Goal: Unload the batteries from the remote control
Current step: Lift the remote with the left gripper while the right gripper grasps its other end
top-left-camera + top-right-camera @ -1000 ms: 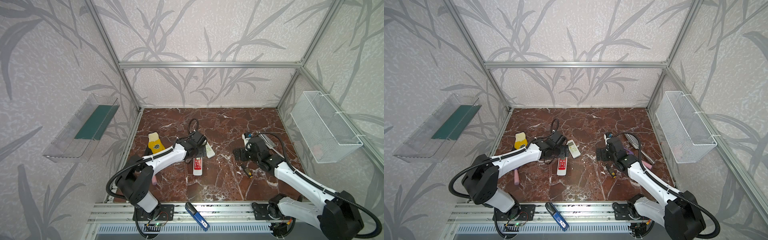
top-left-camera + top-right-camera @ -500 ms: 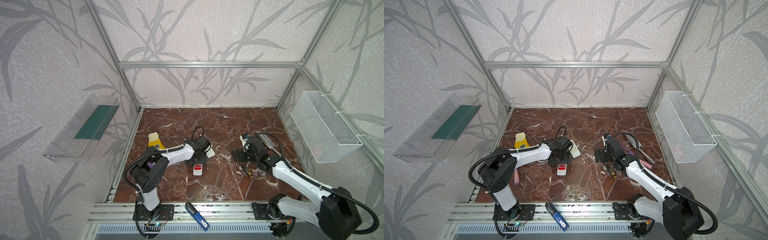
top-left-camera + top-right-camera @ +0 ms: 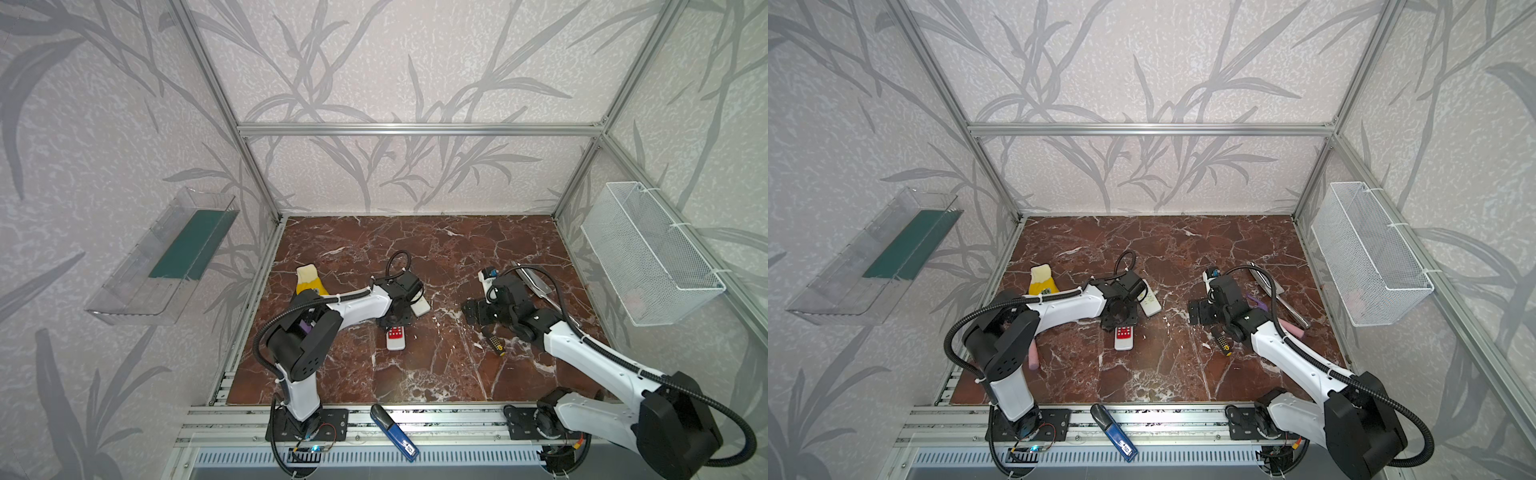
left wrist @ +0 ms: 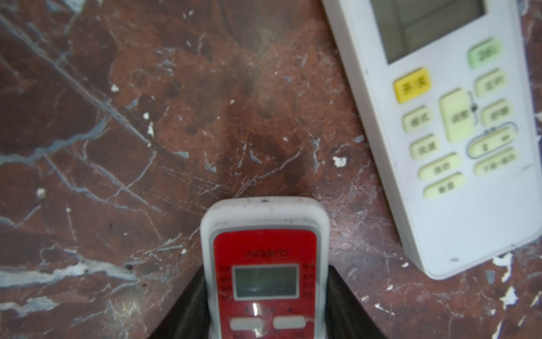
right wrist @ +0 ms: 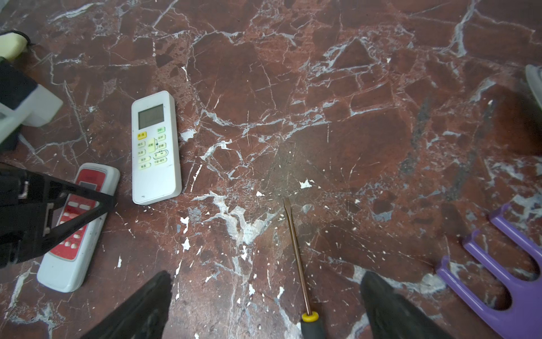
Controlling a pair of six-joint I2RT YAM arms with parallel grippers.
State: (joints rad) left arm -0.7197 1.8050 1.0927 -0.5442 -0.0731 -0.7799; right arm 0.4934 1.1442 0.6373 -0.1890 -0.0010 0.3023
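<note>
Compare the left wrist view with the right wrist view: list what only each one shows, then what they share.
Only the left wrist view: a close look at both fingers of the left gripper against the sides of the red remote.
Only the right wrist view: the open right gripper, the screwdriver lying on the table, and a purple pronged tool.
Both: the left gripper at the red remote, the white remote face up beside it, and the marble table. No batteries show in either.
</note>
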